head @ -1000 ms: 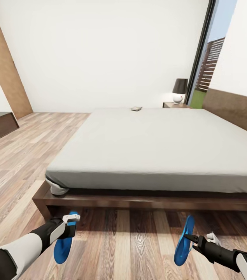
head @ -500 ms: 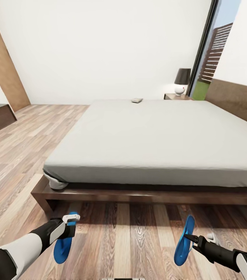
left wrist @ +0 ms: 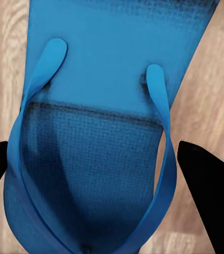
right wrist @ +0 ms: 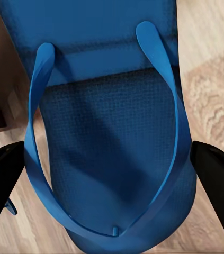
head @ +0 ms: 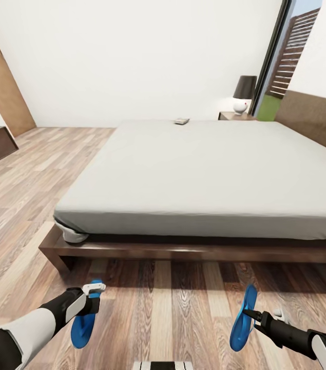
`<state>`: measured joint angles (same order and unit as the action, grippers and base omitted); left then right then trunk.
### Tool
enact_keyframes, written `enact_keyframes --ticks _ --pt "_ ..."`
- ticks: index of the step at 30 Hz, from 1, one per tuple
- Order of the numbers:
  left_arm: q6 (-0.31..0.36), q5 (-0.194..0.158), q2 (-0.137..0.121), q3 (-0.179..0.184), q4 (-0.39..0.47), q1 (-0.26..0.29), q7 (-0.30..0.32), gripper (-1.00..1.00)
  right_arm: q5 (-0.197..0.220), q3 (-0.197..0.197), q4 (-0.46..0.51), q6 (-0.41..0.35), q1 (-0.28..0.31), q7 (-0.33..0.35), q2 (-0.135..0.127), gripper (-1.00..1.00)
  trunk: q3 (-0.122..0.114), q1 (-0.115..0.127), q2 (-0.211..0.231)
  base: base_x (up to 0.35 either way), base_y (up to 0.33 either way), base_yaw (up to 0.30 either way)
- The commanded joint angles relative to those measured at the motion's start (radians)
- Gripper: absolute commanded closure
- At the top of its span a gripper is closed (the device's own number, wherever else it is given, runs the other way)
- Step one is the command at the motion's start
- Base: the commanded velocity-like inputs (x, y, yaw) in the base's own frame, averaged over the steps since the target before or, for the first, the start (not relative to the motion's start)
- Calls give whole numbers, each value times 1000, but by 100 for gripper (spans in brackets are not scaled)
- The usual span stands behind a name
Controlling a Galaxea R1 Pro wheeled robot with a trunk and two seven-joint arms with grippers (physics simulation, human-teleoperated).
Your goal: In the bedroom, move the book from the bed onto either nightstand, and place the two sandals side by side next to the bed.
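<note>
Left sandal (head: 84,325): bright blue flip-flop with a thin flat sole; it hangs below the left claw (head: 94,291) over the wood floor (head: 173,308), toe end down. The left wrist view shows its blue Y-strap (left wrist: 162,159) across a textured footbed.
Left claw: clenched on the left sandal, its dark fingers (left wrist: 209,196) flanking the sole at either side.
Right sandal (head: 245,318): same blue, seen nearly edge-on, standing upright in the air just ahead of the right claw (head: 248,313).
Right claw: grasping the right sandal by its strap; dark fingers (right wrist: 217,174) show on both sides of the sole in the right wrist view.
Bed (head: 204,169): large and low, off-white mattress on a dark brown frame, just beyond both sandals.
Book (head: 181,121): small, thin and light grey, lying flat near the far edge of the mattress, well apart from both claws; cover detail too small to read.
Nightstand (head: 236,116): dark wood, at the bed's far corner, carrying a lamp (head: 244,92) with a dark shade.
</note>
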<state>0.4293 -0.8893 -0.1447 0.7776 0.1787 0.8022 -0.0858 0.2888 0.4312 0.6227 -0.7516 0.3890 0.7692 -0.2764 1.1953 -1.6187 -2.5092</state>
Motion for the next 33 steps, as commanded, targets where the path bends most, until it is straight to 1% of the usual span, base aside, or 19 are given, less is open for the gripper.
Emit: enact_keyframes --ticks 1,28,33 --pt "5 -10 -1 6 4 0 -8 100 3 3 0 -6 1 3 0 100 5 0 -1 0 0 0" --pt "5 -10 -3 6 4 0 -8 100 3 3 0 -6 1 2 0 100 109 -12 -7 0 0 0" --pt "4 -10 -3 6 4 0 -8 100 3 2 0 -6 1 2 0 100 109 -12 -7 0 0 0"
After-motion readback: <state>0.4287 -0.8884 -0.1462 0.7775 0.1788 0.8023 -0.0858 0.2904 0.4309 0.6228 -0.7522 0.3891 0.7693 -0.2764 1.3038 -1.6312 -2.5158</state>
